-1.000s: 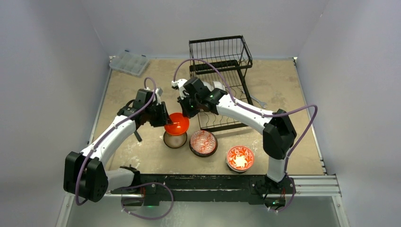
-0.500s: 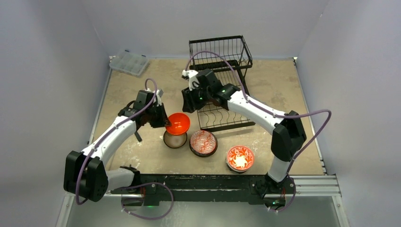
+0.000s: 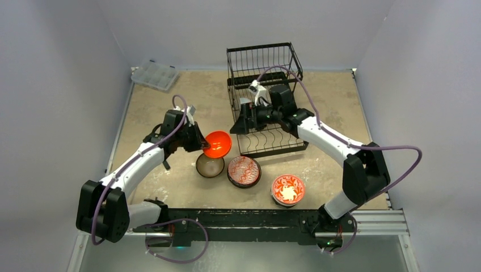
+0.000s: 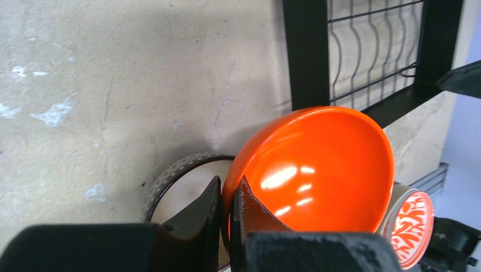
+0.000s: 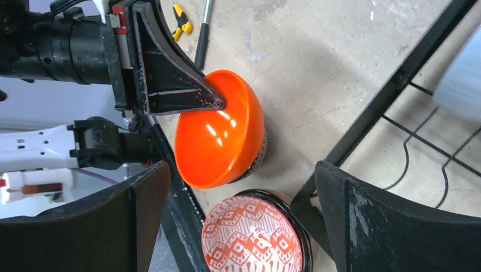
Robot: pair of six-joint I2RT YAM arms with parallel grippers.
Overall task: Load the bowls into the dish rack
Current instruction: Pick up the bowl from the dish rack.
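1. The fingers (image 4: 199,207) of the left gripper (image 3: 198,143) are clamped shut on the rim of the orange bowl (image 3: 218,144), one finger inside it and one outside. This bowl hangs tilted above the table (image 3: 170,102), just left of the front left corner of the dish rack (image 3: 261,59).
2. Beneath the orange bowl, the pale-lined bowl (image 3: 210,166) with a dark patterned rim sits upright on the table, to the left of and in front of the rack.
3. The red-and-white patterned bowl (image 3: 244,171) sits upright just in front of the rack's front edge, close beside the pale-lined bowl. I cannot tell whether the two touch.
4. The right gripper (image 5: 243,170) has its fingers spread wide and holds nothing. It hovers over the left side of the rack's slotted base, facing the orange bowl.
5. The red floral bowl (image 3: 288,189) sits on the table in front of the rack's front right corner, apart from the rack.
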